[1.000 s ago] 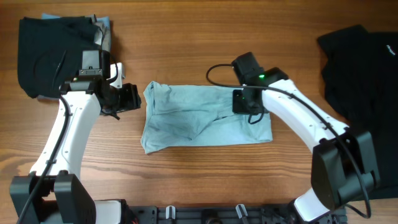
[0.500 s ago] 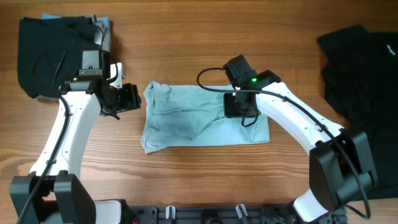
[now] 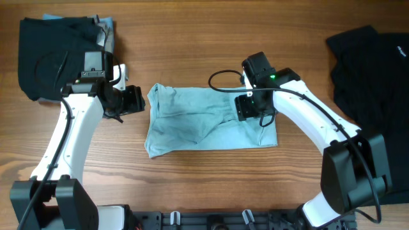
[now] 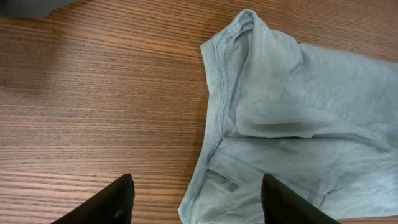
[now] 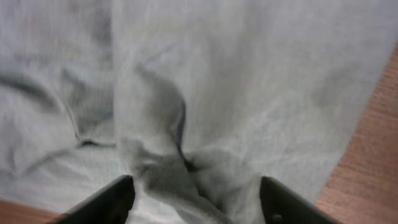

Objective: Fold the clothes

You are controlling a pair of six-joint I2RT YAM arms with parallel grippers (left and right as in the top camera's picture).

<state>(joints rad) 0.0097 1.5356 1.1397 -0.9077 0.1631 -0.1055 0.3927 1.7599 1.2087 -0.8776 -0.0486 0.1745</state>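
A pale light-blue T-shirt (image 3: 204,121) lies folded into a rough rectangle in the middle of the table. My right gripper (image 3: 248,107) hovers over its right part, open; in the right wrist view a bunched fold of the shirt (image 5: 217,74) lies loose between the gripper's (image 5: 196,202) spread fingers. My left gripper (image 3: 139,100) stands open just off the shirt's upper left corner. In the left wrist view the shirt's hemmed left edge (image 4: 217,112) runs down between the gripper's (image 4: 198,204) fingers, untouched. More of the clothes, black, lie at both ends of the table.
A black garment pile (image 3: 54,54) with a bit of blue under it sits at the back left, behind the left arm. Another black garment (image 3: 374,70) spreads along the right edge. Bare wood table (image 3: 192,38) lies around the shirt.
My right gripper has opened and let go of the shirt's fold. It turned a little over the same part of the shirt. The left arm has not moved.
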